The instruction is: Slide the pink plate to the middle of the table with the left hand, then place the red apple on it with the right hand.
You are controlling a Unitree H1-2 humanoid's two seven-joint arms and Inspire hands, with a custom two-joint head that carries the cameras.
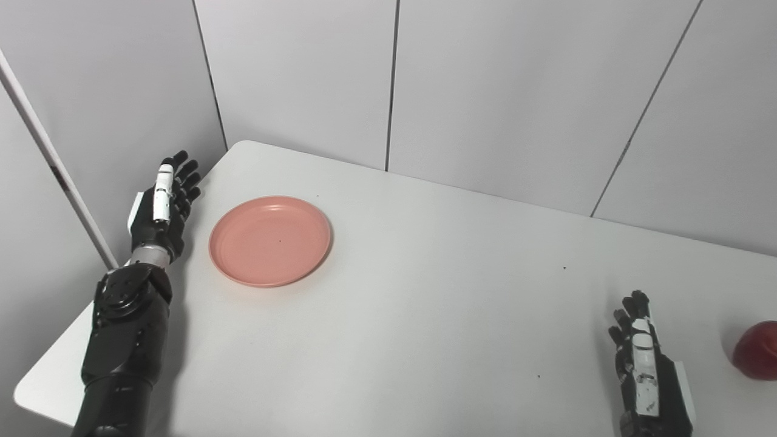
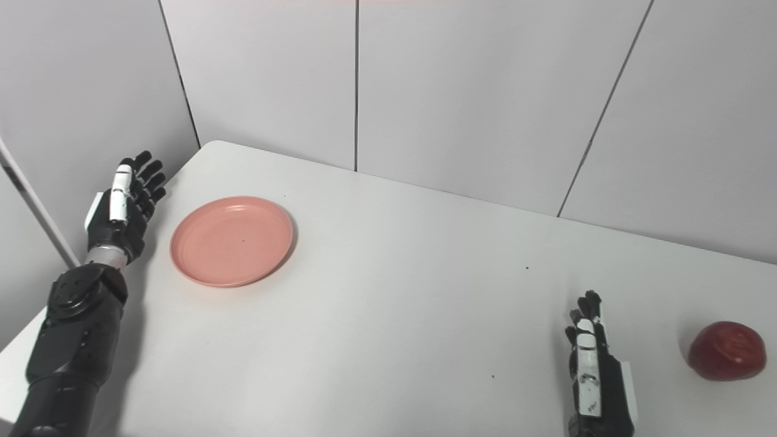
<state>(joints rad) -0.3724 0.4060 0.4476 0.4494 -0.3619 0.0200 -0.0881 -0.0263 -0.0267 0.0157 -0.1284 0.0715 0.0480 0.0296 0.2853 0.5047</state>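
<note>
Left hand (image 1: 162, 209): raised at the table's far-left edge, fingers extended and spread, holding nothing. Palm turned toward the pink plate (image 1: 271, 240), edge-on to the cameras. Positioned just beside the plate's left rim, not touching; a strip of bare table (image 1: 437, 303) visible between the two. Likely reason for this placement: standing outboard of the plate puts the palm behind it relative to the table's middle, so a sideways sweep to the right pushes rather than drags. Forearm rising from the bottom-left corner, wrist roughly straight, fingers pointing away from the robot toward the back wall.

Right hand (image 2: 592, 364): low near the front-right of the table, fingers apart and loosely extended forward, empty. Appears parked in waiting, beside the red apple (image 2: 727, 351) but clear of it. Probable purpose: kept close to the fruit for the second step while staying out of the plate's path.

Pink plate: flat on the table, upright, empty, well left of centre and toward the far-left corner. Slide not yet done.

Red apple: resting on the table near the right edge, well apart from the plate. Placement not yet done.
</note>
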